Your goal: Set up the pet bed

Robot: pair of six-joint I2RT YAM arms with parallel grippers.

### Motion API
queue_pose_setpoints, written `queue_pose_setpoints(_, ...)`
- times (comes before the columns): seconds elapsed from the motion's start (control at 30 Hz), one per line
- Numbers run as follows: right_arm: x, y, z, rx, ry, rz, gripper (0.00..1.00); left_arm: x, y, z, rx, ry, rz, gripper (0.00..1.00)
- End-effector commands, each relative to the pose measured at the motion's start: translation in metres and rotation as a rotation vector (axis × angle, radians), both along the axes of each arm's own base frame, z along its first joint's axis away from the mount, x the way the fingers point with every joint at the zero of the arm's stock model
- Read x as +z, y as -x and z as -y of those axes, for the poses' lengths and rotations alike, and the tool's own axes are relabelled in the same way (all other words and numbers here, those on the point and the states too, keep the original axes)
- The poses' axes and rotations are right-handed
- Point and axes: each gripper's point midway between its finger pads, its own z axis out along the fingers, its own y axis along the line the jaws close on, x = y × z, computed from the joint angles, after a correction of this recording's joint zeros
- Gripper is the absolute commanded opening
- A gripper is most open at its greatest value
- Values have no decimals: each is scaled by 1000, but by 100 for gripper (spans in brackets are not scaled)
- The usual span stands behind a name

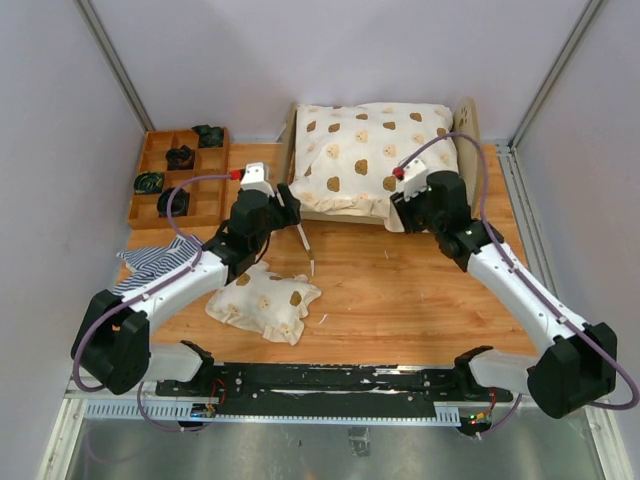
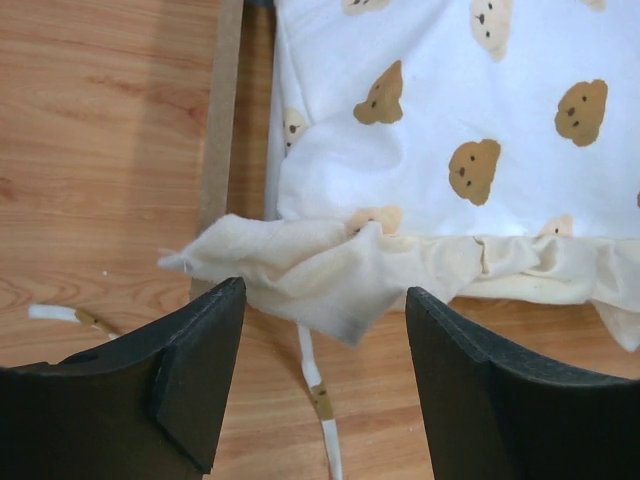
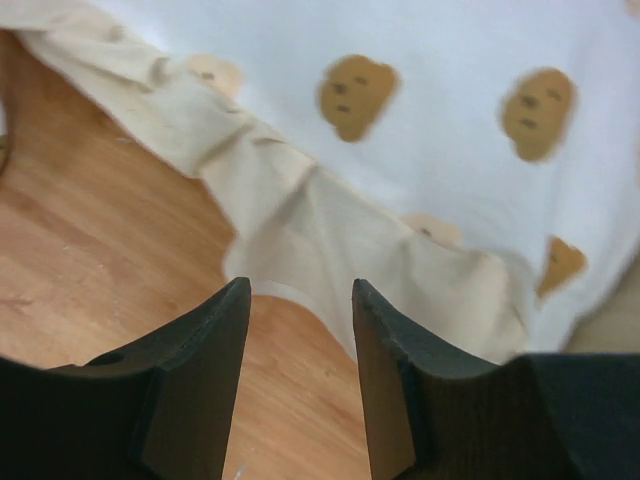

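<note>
Warm-toned wooden tabletop (image 1: 400, 290) fills my view, walled in by pale panels. At its far middle I see the small light plywood pet bed (image 1: 467, 125), its frame almost wholly under a cream ruffled quilt printed with brown bears (image 1: 365, 160). My left gripper (image 2: 325, 290) sits at the quilt's near left corner with its jaws spread; a ruffle corner droops between the tips, unclamped. My right gripper (image 3: 298, 285) is at the near right corner, jaws likewise apart, the ruffle just beyond them. A small matching pillow (image 1: 265, 300) lies on the wood near the left arm.
</note>
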Motion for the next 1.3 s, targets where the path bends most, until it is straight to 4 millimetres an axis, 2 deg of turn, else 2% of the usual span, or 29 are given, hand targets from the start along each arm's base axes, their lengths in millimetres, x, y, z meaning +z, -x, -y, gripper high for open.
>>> queue_pose_setpoints(0.0, -3, 2, -78, 454, 108, 187, 48, 0, -2, 4, -44, 41, -61, 70)
queue_pose_setpoints(0.13, -17, 1, -121, 660, 264, 314, 51, -5, -2, 9, -127, 126, -118, 67)
queue_pose_setpoints(0.2, -27, -3, -134, 751, 358, 377, 51, -5, 2, 3, -111, 131, -109, 67)
queue_pose_setpoints(0.3, -37, -8, -150, 849, 411, 430, 50, -4, 10, -6, -80, 157, -80, 67)
queue_pose_setpoints(0.43, -46, -20, -160, 889, 458, 469, 48, -13, 20, -2, -113, 196, -79, 66)
queue_pose_setpoints(0.57, -57, -32, -164, 901, 523, 479, 45, -28, 25, 3, -146, 211, -98, 66)
queue_pose_setpoints(0.67, -67, -41, -162, 897, 572, 471, 39, -36, 22, -1, -119, 201, -97, 66)
queue_pose_setpoints(0.73, -71, -43, -159, 889, 607, 466, 27, -41, 17, -3, -101, 178, -101, 66)
queue_pose_setpoints(0.77, -72, -42, -158, 890, 619, 467, 19, -43, 14, -5, -89, 164, -100, 65)
queue_pose_setpoints(0.8, -72, -41, -158, 891, 628, 473, 6, -46, 11, -6, -77, 152, -103, 64)
queue_pose_setpoints(0.83, -70, -40, -157, 890, 632, 484, 1, -48, 8, -8, -65, 142, -104, 64)
queue_pose_setpoints(0.97, -65, -27, -156, 934, 639, 488, 0, -60, -2, -10, -31, 117, -116, 64)
queue_pose_setpoints(1.27, -56, 19, -156, 1111, 566, 439, 0, -77, -17, -21, 41, 49, -142, 64)
